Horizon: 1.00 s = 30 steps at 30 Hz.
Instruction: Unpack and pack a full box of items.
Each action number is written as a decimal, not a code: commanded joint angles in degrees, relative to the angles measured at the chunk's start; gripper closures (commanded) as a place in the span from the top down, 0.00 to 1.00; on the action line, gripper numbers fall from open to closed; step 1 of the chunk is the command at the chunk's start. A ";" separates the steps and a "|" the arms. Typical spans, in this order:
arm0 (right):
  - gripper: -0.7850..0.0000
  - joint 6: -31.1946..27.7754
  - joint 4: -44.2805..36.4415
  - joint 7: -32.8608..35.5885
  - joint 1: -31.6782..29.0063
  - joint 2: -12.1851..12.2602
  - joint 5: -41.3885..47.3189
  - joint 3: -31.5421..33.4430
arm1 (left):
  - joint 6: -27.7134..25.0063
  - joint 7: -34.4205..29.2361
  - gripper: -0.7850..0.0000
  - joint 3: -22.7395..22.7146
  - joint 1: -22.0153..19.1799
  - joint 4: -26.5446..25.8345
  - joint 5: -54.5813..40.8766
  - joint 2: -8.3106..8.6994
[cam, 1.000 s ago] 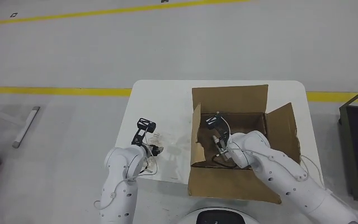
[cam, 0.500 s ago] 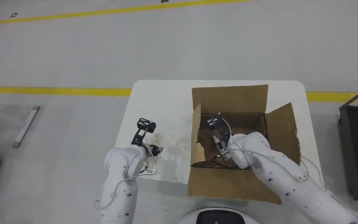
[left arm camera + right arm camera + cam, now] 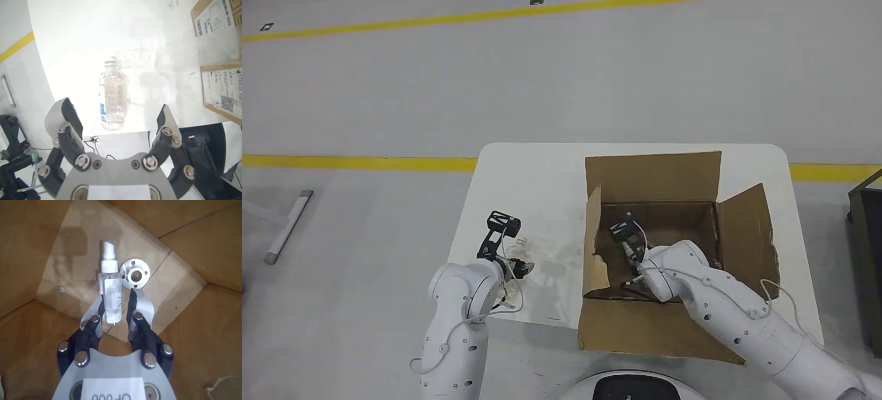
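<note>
1. Unpacking seems the step: right end effector (image 3: 116,295), inside the brown cardboard box (image 3: 652,175), narrowly straddles a clear, white-pumped spray bottle (image 3: 110,289) on the box floor.
2. Left end effector (image 3: 115,108) gapes wide outside the box, over a clear plastic water bottle (image 3: 113,91) on the white bench (image 3: 75,47).
3. Next: pinch firmly, then lift clear of the box walls.

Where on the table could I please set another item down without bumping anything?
The white table is bare between its far edge, the cardboard box and the water bottle. It is crowded inside the box, around the spray bottle and metal flange.
</note>
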 commanded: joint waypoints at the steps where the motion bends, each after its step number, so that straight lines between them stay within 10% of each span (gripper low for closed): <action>1: 0.44 -0.04 1.03 -0.34 0.22 -0.31 0.20 -0.18 | 0.00 0.00 1.00 0.00 0.00 0.00 0.00 0.00; 30: 0.49 -0.93 12.63 -2.74 2.99 -4.77 2.37 -2.10 | 0.00 0.00 1.00 0.00 0.00 0.00 0.00 0.00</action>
